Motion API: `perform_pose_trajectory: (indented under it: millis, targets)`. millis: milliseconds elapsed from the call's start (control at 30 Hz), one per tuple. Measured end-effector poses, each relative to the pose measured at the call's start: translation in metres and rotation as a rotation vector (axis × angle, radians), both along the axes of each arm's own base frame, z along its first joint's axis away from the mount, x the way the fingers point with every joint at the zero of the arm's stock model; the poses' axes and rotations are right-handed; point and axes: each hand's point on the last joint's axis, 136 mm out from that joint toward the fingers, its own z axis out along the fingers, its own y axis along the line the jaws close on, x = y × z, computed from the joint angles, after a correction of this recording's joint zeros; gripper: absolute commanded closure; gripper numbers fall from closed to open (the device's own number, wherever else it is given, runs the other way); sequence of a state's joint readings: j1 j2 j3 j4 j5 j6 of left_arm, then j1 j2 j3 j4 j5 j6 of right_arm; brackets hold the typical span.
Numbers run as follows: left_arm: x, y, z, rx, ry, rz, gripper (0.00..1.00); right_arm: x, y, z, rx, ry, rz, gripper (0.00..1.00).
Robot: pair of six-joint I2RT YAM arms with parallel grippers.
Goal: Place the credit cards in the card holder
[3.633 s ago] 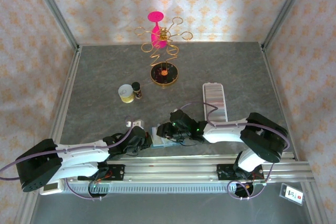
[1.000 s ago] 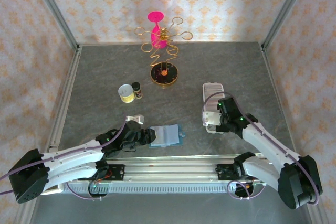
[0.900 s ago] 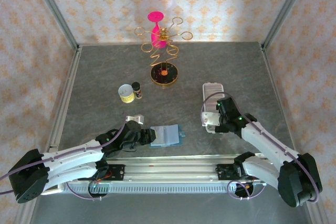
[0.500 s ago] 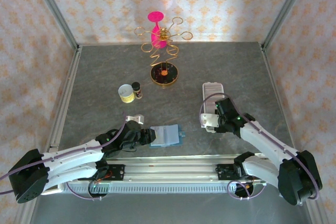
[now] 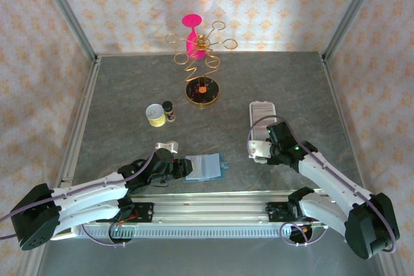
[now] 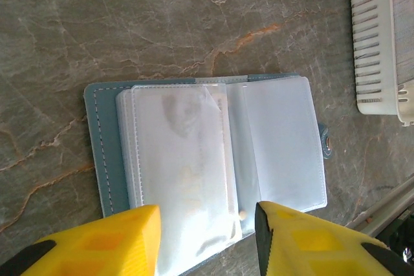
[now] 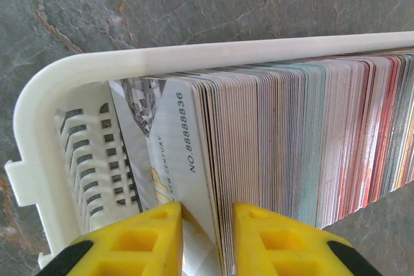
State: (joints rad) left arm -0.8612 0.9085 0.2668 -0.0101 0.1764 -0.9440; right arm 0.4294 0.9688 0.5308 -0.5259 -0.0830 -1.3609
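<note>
My right gripper (image 7: 208, 214) straddles a tilted card (image 7: 178, 134) at the near end of the card holder (image 7: 194, 53), toward the worktop's right edge. It doesn't pinch it yet. My left gripper (image 6: 207, 214) hangs open over the wallet (image 6: 103, 147) near the front edge.

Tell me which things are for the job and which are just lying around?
For the job: cards, card holder, and probably the wallet.
Just lying about: cup, bottle, wire stand.
</note>
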Motion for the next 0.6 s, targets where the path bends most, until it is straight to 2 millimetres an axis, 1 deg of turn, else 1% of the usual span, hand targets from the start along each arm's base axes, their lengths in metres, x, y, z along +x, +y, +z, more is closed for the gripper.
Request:
perform_pose_trajectory:
  millis: [67,267,333,400,433,467,567,600]
  targets:
    - [-0.0001,0.0001,-0.0004,0.001,0.001,0.0,0.58,-0.0007,-0.0003,0.0009,0.002,-0.001,-0.002,0.81]
    - [-0.0001,-0.0001,-0.0003,0.001,0.001,-0.001,0.59,-0.0016,-0.0008,0.0025,0.004,-0.005,-0.003,0.81]
    - [-0.0002,0.0,-0.0005,0.001,0.002,-0.001,0.59,-0.0018,-0.0009,0.0024,0.005,-0.004,-0.005,0.79]
    - [-0.0002,0.0,-0.0005,0.0,0.002,-0.001,0.6,-0.0016,-0.0008,0.0026,0.006,-0.005,-0.008,0.73]
    - [-0.0002,0.0,-0.0005,0.0,0.002,-0.001,0.6,-0.0014,-0.0008,0.0029,0.009,-0.006,-0.011,0.69]
    - [-0.0003,-0.0001,-0.0005,0.0,0.002,-0.001,0.6,-0.0009,-0.0007,0.0035,0.011,-0.01,-0.013,0.62]
    - [-0.0006,-0.0003,-0.0005,-0.001,0.003,-0.003,0.6,0.002,0.0001,0.0059,0.018,-0.025,-0.017,0.5]
    - [-0.0006,-0.0003,-0.0005,-0.001,0.003,-0.003,0.6,0.003,0.0006,0.0064,0.02,-0.03,-0.018,0.49]
